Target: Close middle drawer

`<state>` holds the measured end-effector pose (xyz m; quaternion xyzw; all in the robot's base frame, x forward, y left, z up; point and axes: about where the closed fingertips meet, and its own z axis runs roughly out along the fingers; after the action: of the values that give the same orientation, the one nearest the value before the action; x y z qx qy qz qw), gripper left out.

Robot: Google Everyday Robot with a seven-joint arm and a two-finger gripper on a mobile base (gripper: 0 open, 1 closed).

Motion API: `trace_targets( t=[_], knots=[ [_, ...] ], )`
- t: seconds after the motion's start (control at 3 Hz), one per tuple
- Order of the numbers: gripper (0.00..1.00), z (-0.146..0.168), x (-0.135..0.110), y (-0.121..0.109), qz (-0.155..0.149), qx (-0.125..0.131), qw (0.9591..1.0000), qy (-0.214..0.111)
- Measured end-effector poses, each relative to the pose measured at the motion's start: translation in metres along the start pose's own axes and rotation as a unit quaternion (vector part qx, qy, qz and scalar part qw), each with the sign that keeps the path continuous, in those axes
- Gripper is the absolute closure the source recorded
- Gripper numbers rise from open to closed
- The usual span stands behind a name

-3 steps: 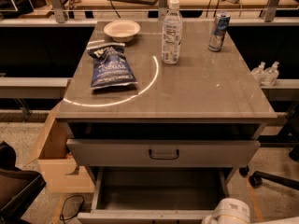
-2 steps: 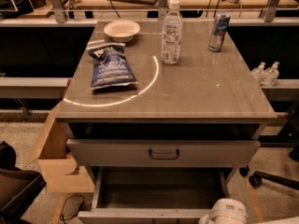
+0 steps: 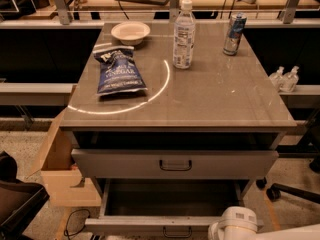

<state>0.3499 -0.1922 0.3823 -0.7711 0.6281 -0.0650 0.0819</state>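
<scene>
Camera view: we look down on a grey cabinet (image 3: pixel 215 101) whose top carries a blue chip bag (image 3: pixel 119 73), white bowl (image 3: pixel 130 32), water bottle (image 3: pixel 184 36) and can (image 3: pixel 234 34). Below the top drawer (image 3: pixel 120 163), the middle drawer (image 3: pixel 130 224) stands pulled far out. The gripper (image 3: pixel 234 225), white and rounded, sits at the bottom edge by that drawer's front; we cannot tell its state.

Found the middle drawer (image 3: pixel 130 224) pulled well out beneath the top drawer (image 3: pixel 120 164), itself slightly open. Spotted the gripper (image 3: pixel 235 225) lowest in view, just right of the middle drawer's handle. Noted a chip bag (image 3: pixel 119 71), bowl (image 3: pixel 130 32), water bottle (image 3: pixel 184 34) and can (image 3: pixel 234 34) on the tabletop (image 3: pixel 220 99).
</scene>
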Motion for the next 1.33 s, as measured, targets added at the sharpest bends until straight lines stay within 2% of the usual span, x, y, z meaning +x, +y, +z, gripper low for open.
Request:
trace_targets(
  t=[0.67, 1.33],
  knots=[
    [1.0, -0.002, 0.008, -0.05, -0.026, 0.031, 0.9991, 0.006],
    [1.0, 0.017, -0.002, -0.085, -0.042, 0.053, 0.9973, -0.03]
  ],
)
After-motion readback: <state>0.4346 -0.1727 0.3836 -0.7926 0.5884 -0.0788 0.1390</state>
